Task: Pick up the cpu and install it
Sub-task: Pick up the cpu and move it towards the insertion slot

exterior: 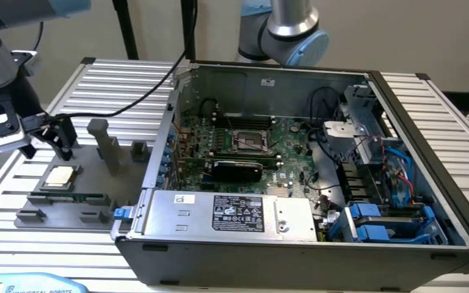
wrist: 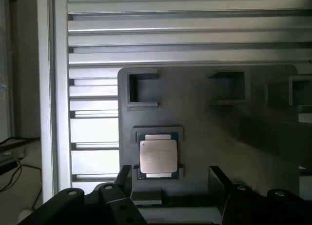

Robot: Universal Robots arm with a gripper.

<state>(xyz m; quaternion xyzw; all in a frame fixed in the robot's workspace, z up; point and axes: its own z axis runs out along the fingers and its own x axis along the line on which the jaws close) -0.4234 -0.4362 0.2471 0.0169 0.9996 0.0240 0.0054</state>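
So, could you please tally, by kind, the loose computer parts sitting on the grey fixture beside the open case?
cpu: 1
green memory stick: 1
Total: 2 parts on the grey fixture

Place: robotics lab or assembly workshop | desk: silver ribbed aluminium desk [exterior: 446, 110] | centre frame: open grey steel computer case [exterior: 300, 256], green motherboard [exterior: 292, 137] exposed | top centre: grey-and-blue robot arm [exterior: 287, 24] | left: dark grey plastic fixture plate [exterior: 96, 183]
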